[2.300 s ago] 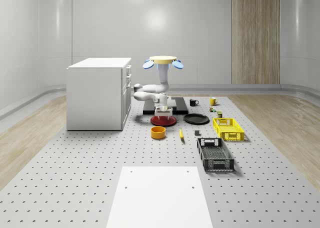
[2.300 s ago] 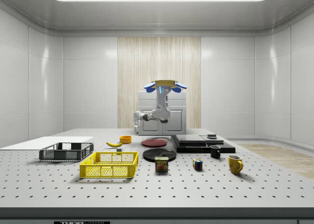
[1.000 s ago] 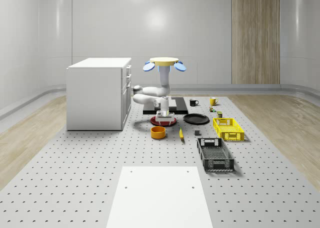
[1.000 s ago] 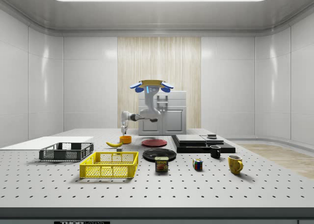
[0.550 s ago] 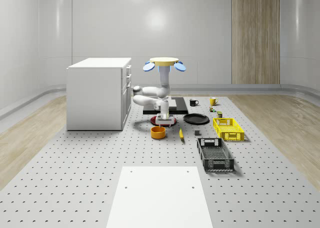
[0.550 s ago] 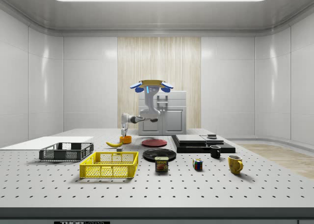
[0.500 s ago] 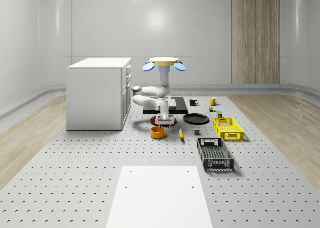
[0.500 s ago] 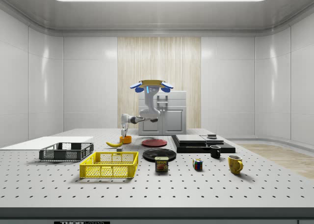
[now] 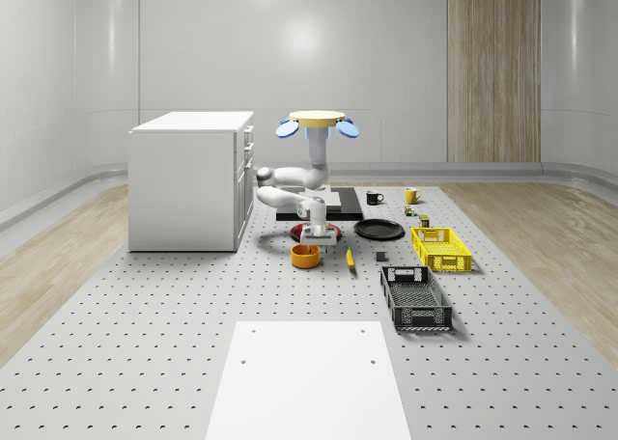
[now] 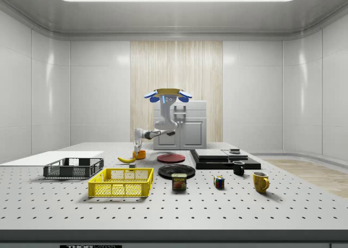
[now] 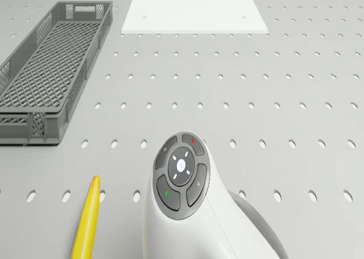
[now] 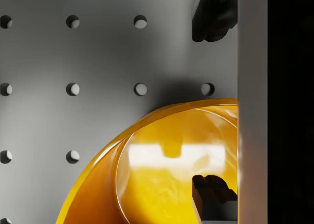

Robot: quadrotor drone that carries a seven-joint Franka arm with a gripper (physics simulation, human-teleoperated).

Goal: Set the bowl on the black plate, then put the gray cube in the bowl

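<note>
The drone (image 9: 316,122) is seen hovering above the counter (image 9: 174,305), over the red plate (image 10: 171,157), with its arm bent down toward the orange bowl (image 9: 305,256). The tool (image 12: 214,106) is held parted at the bowl's rim: one fingertip (image 12: 212,194) is seen inside the bowl, the other outside it. The bowl rests on the counter, beside the banana (image 9: 350,258) and apart from the black plate (image 9: 379,230).
</note>
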